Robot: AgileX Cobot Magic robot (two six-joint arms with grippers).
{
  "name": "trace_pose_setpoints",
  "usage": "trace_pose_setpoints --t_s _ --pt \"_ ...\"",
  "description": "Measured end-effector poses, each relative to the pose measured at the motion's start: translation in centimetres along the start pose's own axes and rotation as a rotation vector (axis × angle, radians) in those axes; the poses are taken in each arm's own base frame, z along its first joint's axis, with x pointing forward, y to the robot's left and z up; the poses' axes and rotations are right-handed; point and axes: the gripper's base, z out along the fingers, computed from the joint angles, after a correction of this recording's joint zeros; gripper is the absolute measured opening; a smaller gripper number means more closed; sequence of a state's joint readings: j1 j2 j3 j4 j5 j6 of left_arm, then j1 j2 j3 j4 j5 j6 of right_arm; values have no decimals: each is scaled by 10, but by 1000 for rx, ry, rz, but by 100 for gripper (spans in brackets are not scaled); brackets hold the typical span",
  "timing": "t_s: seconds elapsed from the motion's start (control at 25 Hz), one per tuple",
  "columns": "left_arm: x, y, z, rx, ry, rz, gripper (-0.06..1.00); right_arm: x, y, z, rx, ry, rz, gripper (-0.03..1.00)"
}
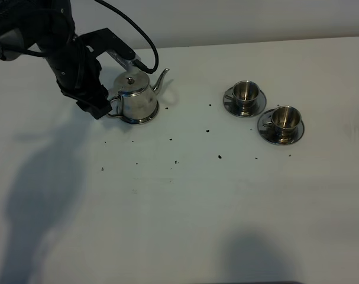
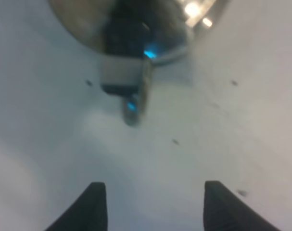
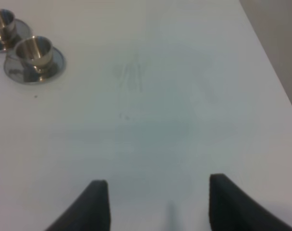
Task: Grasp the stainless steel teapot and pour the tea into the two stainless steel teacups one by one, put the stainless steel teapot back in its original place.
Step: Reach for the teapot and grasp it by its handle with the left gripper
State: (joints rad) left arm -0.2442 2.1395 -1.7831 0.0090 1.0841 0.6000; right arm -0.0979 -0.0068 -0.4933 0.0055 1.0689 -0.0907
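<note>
Holding the left end effector [image 2: 154,184] apart and empty, low over the table [image 2: 49,144], pot's [image 2: 136,24] loop handle [image 2: 136,98] straight ahead, just short of the tips. Likely heavy with tea, rigid, polished, slippery: best clamped squarely across that thin handle and kept level against swinging. Beyond the handle, pot on the table, spout [image 1: 160,78] pointing away toward the cups [image 1: 245,96], well apart. Shown from above only: lid [image 1: 131,80], spout; from the left wrist only: the gap to the handle. Right end effector [image 3: 155,184] likewise apart over the table, cups off to one side; absent from the overhead view.
</note>
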Motion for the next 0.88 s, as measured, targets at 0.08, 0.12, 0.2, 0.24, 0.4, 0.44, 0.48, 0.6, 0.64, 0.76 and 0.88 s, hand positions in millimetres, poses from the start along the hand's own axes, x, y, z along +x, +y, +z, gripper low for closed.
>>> trace_pose_setpoints --t_s 0.08,0.12,0.2,0.24,0.4,0.44,0.48,0.6,0.64,0.76,0.88 --pt "-2 1 -6 0 -3 -33 48 0 0 0 0 0 0 45" --pt "-4 2 -10 0 -4 -51 48 0 0 0 0 0 0 45" --pt "-7 5 -19 3 3 -76 48 0 0 0 0 0 0 45" --pt "-11 7 -23 -6 -11 -84 48 0 0 0 0 0 0 45" --pt "-24 16 -26 -32 -57 -108 48 0 0 0 0 0 0 45" --pt "-26 17 -23 -32 -56 -108 48 0 0 0 0 0 0 45" --pt "-27 17 -18 -28 -50 -106 48 0 0 0 0 0 0 45" --pt "-29 17 -5 -8 -30 -104 48 0 0 0 0 0 0 45" --pt "-30 16 -2 9 -34 -101 48 0 0 0 0 0 0 45" --pt "-32 14 0 27 -41 -83 48 0 0 0 0 0 0 45" --pt "-32 13 2 30 -38 -75 48 0 0 0 0 0 0 45"
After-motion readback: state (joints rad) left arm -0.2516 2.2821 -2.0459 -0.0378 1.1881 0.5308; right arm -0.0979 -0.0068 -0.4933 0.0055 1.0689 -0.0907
